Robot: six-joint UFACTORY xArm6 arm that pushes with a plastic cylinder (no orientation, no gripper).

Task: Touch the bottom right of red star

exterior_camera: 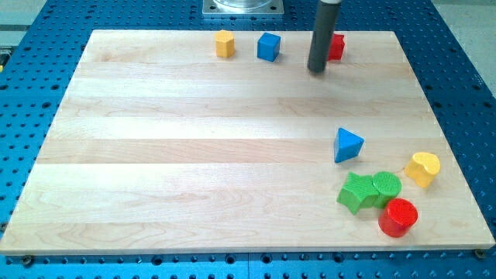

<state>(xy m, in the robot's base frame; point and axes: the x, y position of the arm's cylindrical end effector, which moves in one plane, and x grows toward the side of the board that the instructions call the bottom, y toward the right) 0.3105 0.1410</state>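
Note:
The red star sits near the board's top edge, right of centre; the rod hides its left part, so its shape is hard to make out. My tip rests on the board just below and left of the red star, very close to it. I cannot tell whether they touch.
A blue cube and a yellow hexagonal block lie left of the rod along the top edge. At lower right are a blue triangle, a yellow heart, a green star, a green cylinder and a red cylinder.

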